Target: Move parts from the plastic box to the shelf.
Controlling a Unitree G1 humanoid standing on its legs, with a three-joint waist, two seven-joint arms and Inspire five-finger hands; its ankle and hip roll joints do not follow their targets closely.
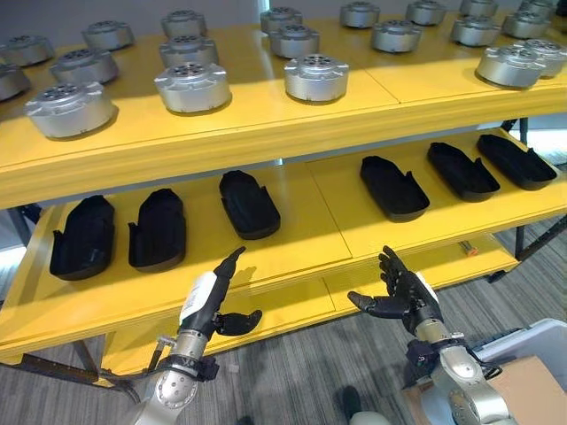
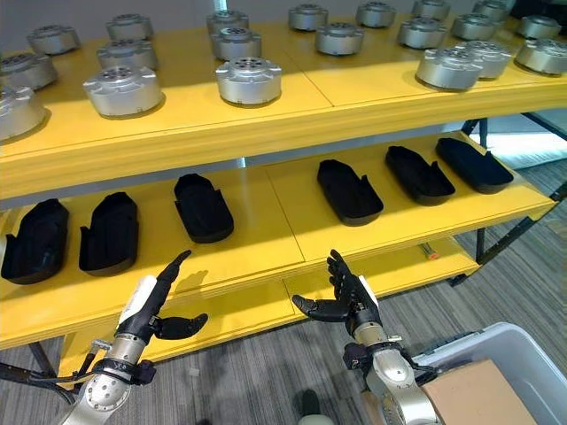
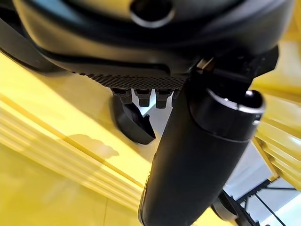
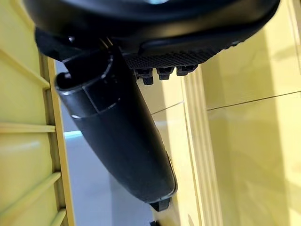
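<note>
Both robot hands, left (image 1: 215,292) and right (image 1: 400,292), hang spread and empty; the 6 black moulded plastic parts (image 1: 248,204) on the yellow shelf (image 1: 310,226) look light and stiff, best gripped across the sides.

Yellow shelf (image 1: 266,133) with three tiers. Upper tier: round silver metal parts (image 1: 316,77), upright, in spaced rows. Middle tier: six black elongated parts (image 1: 249,204), lying flat, three in a left group and three in a right group (image 1: 394,187). The nearest black part lies just beyond the left hand's (image 1: 205,301) straight fingertips; the right group lies beyond the right hand's (image 1: 403,297) spread fingers. Both hands are empty. The plastic box (image 2: 523,354), white, sits low, beside the right arm.
</note>
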